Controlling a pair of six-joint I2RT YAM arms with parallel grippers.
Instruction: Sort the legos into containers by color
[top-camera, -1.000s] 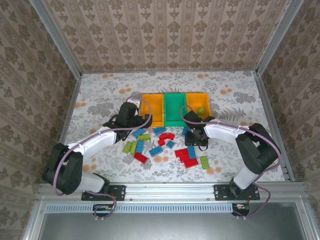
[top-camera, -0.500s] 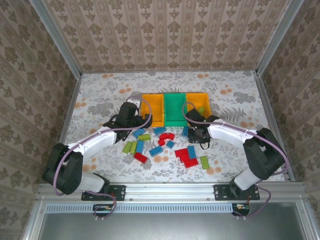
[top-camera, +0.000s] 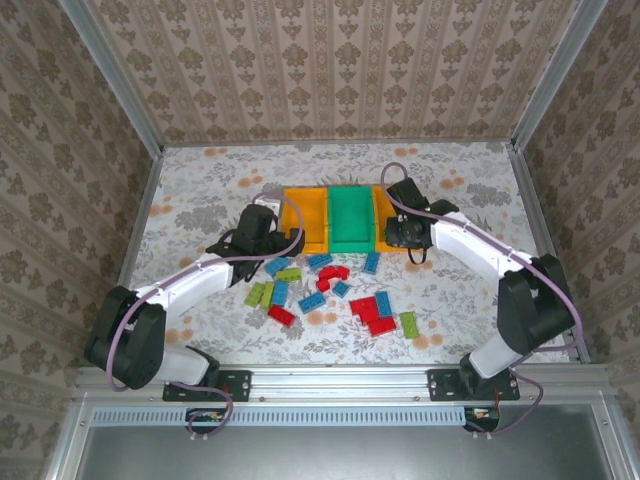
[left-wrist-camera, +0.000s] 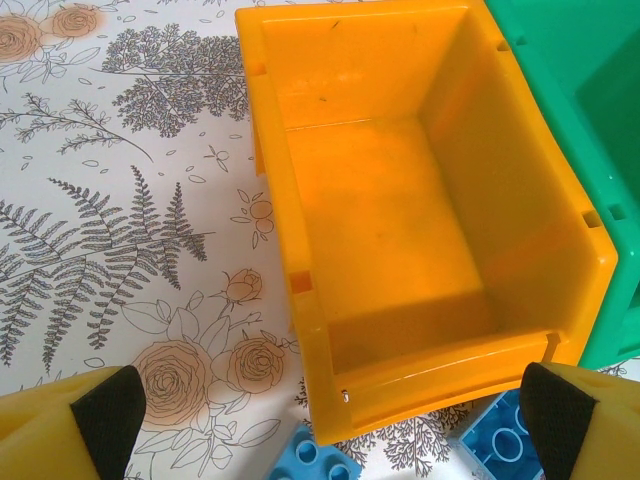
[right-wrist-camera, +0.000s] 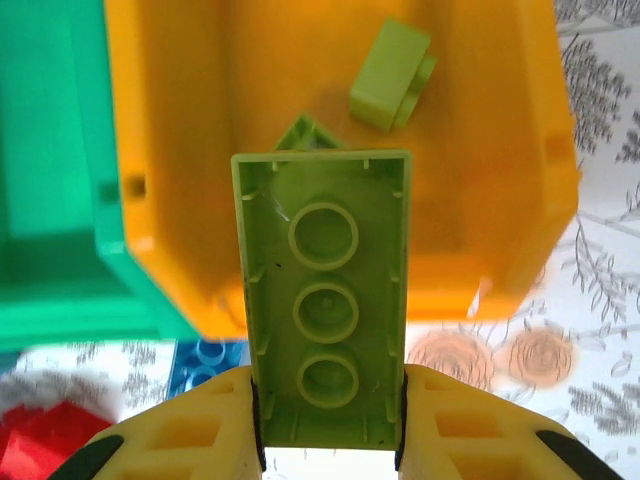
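My right gripper (top-camera: 405, 232) (right-wrist-camera: 325, 420) is shut on a lime green lego (right-wrist-camera: 325, 300), hollow underside facing the camera. It hangs over the near edge of the right orange container (right-wrist-camera: 510, 200) (top-camera: 381, 200), where two lime legos (right-wrist-camera: 392, 75) lie. The green container (top-camera: 350, 215) (right-wrist-camera: 50, 150) stands in the middle and the left orange container (top-camera: 305, 222) (left-wrist-camera: 285, 200) holds nothing. My left gripper (top-camera: 265, 235) (left-wrist-camera: 325, 415) stands open just in front of that container. Red (top-camera: 370, 312), blue (top-camera: 372, 262) and lime (top-camera: 288, 273) legos lie scattered in front of the containers.
Two blue legos (left-wrist-camera: 315, 460) (left-wrist-camera: 505, 440) lie right below the left gripper, against the left orange container's near wall. A blue lego (right-wrist-camera: 205, 365) and a red one (right-wrist-camera: 40, 440) lie under the right gripper. A lime lego (top-camera: 408, 323) sits nearest the right arm's base.
My right gripper has shut on a lime lego, lifted it from the table and carried it back to the right orange container. The left arm has not moved.
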